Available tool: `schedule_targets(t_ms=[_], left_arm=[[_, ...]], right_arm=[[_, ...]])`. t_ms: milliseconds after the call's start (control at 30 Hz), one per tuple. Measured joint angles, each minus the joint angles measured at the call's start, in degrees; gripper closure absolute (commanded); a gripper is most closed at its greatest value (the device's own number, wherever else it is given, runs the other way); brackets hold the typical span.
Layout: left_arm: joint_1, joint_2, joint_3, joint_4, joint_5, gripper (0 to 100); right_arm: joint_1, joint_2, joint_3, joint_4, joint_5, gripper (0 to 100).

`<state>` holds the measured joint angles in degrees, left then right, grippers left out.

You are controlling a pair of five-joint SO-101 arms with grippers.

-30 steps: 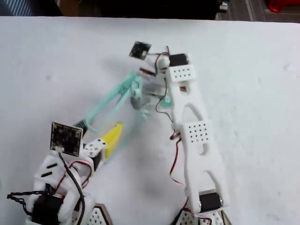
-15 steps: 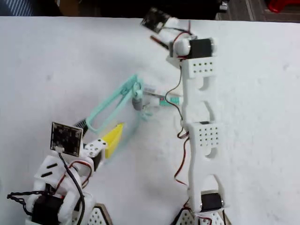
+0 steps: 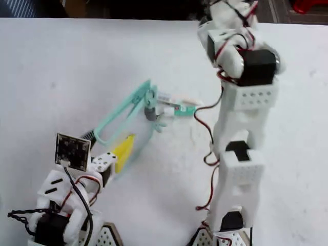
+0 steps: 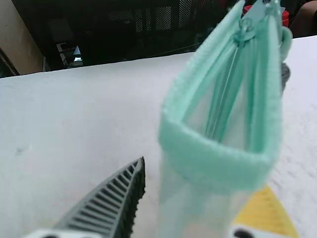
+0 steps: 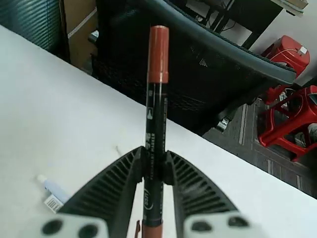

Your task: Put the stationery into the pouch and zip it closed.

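White tabletop [image 3: 61,66] under both arms, with a dark mesh chair [image 5: 213,64] and red stools [image 5: 290,114] past its far edge. Clamped tight in the right gripper [image 5: 154,151], high over the table's far side: a black pen [image 5: 154,114] with a red-brown cap, white print and small icons down the barrel, too fine to read. Lying on the table, a small white piece [image 5: 49,191] with a barcode sticker. Near the table's middle, standing on edge with its mouth gaping — the pouch [image 3: 125,120], mint-green zip tape around a see-through body, slider [image 4: 246,25] at the far end, no lettering to make out. Just beside that far end, a white and green stick [image 3: 179,106] flat on the table. Spread wide at the pouch's near end, the left gripper [image 4: 203,174] — dark ribbed finger [image 4: 116,201] on one side with a sliver of table between it and the fabric, yellow finger [image 4: 262,213] on the other
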<state>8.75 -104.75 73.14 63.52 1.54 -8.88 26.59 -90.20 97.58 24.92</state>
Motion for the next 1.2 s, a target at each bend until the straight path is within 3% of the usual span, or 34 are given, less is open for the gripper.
schedule_targets(t_ms=[333,800,867,1033,1200], left_arm=[[0.0,0.0,0.0,0.0,0.0,71],[0.0,0.0,0.0,0.0,0.0,71],[0.0,0.0,0.0,0.0,0.0,71],[0.0,0.0,0.0,0.0,0.0,71],[0.0,0.0,0.0,0.0,0.0,70]], right_arm=[[-1.6,-22.7,24.3,0.0,-4.7,98.1],[-18.1,-54.2,46.1,-0.4,-4.7,98.1],[-20.0,-57.8,48.5,-2.1,-5.5,98.1],[-22.5,-63.9,58.9,-8.9,-15.1,98.2],[-22.9,-65.9,71.6,-23.5,-21.6,98.2]])
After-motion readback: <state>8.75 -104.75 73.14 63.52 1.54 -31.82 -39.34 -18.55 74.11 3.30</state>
